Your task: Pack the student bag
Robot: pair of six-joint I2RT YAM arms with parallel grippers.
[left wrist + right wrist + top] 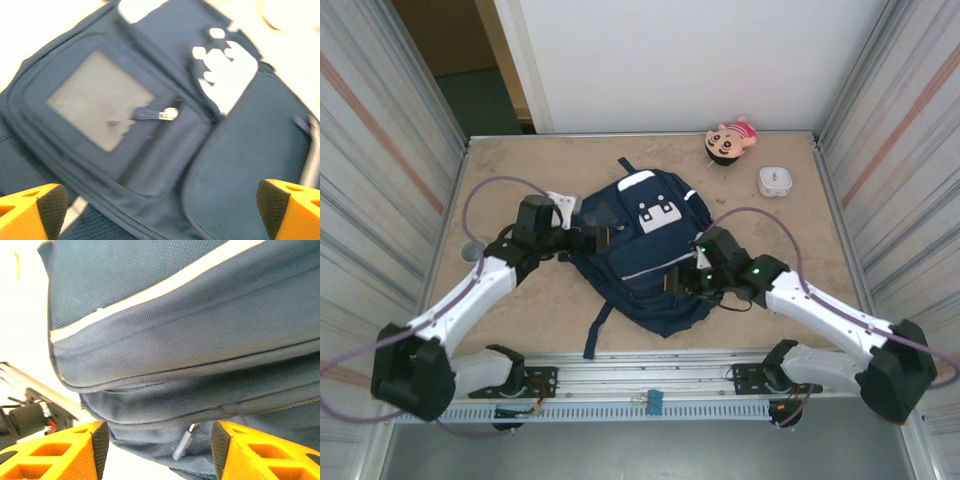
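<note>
Cloth of the student bag (pixel 645 250) looks limp; we'd take the zipper tab (pixel 184 442) between our parted right pincer (pixel 157 437); left pincer (pixel 160 205) likewise apart.

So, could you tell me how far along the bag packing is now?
Nothing looks packed: the pink plush doll and small white box lie on the table beyond the large navy-blue fabric backpack. In hand: the left pincer and right pincer, both open, sit at its zippers. Remaining: opening, loading, closing.
</note>
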